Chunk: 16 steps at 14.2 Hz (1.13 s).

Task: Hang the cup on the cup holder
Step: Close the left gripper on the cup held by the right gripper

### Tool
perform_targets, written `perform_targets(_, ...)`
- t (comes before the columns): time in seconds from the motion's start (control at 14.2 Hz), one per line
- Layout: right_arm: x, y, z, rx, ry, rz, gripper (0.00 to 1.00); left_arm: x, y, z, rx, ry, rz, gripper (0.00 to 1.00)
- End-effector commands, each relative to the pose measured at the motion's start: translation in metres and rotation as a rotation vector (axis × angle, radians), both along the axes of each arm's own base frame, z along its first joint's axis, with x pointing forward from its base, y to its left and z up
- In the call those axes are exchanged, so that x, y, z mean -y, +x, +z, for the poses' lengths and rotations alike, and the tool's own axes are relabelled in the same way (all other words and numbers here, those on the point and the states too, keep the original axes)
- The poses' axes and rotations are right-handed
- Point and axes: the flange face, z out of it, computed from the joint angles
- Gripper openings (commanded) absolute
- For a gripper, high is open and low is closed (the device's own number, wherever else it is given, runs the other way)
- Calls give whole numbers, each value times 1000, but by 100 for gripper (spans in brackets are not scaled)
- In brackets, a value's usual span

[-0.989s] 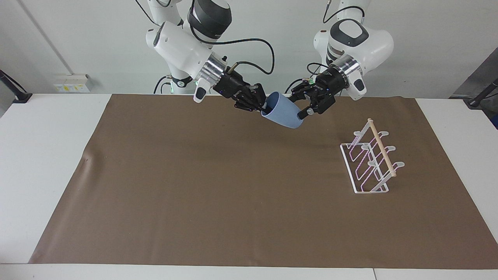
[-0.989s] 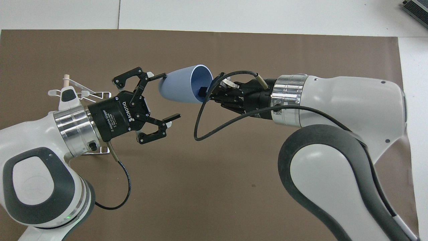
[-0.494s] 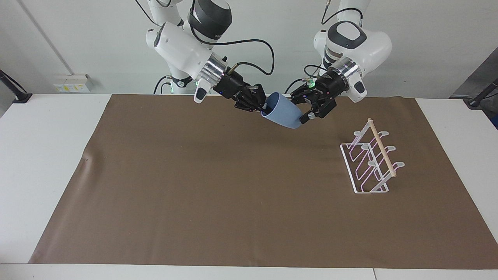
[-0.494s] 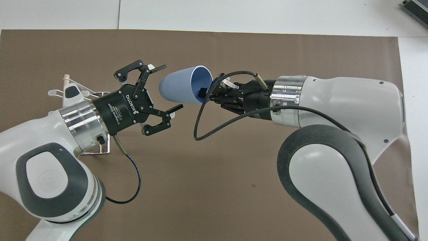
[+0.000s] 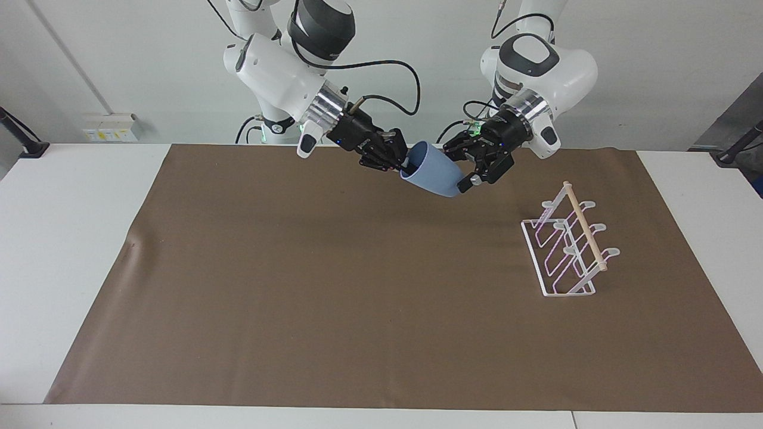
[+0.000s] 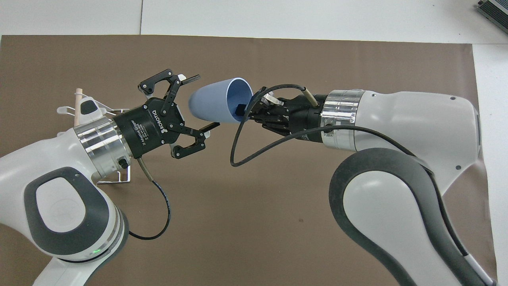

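While a light-blue cup hangs tilted in mid-air over the brown mat, the right claw pinches its rim, one finger inside the mouth and the other outside, and the left claw stands spread wide around the cup's tapered base, its fingertips flanking the wall without a visible squeeze. The overhead view shows the same hand-over: the cup lies nearly on its side, mouth toward the right claw, base pointing into the open left claw. Out toward the left arm's end of the desk, the white wire cup holder with its wooden dowel stands on the mat, well apart from the cup and with nothing on its prongs. The risk looks plain: should the right claw let go before the left one has closed, the cup would likely drop and roll; a grip closing on the smooth narrowing base could squeeze the cup out toward the mouth; and a skewed hold would probably leave the mouth badly aimed for the slanted prongs.
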Motion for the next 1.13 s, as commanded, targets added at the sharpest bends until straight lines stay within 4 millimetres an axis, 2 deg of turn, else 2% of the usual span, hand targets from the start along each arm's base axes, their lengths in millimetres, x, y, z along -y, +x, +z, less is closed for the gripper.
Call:
perform_targets(0.0, 0, -2, 5, -7, 24, -25, 0, 5, 2, 3, -4, -17, 19, 65)
perform_targets(0.07, 0, -2, 5, -7, 25, -25, 0, 5, 2, 3, -2, -14, 18, 39)
perform_targets(0.14, 0, -2, 5, -7, 25, -25, 0, 5, 2, 3, 3, -7, 11, 1)
perform_targets(0.64, 1, -2, 5, -9, 25, -24, 0, 6, 2, 2, 14, 4, -2, 0)
perform_targets(0.71, 1, -1, 5, -12, 25, -26, 22, 5, 2, 2, 13, 3, 0, 0)
perform_targets(0.78, 2, -1, 5, -16, 27, -30, 34, 4, 3, 2, 12, 3, 0, 0)
perform_targets(0.92, 4, 0, 5, -17, 27, -34, 46, 2, 3, 2, 12, 3, 5, 0)
perform_targets(0.99, 5, 1, 5, -15, 26, -36, 61, 1, 4, 2, 12, 3, 6, 0)
perform_targets(1.06, 5, 1, 5, -13, 26, -35, 82, 0, 4, 2, 12, 3, 8, 0)
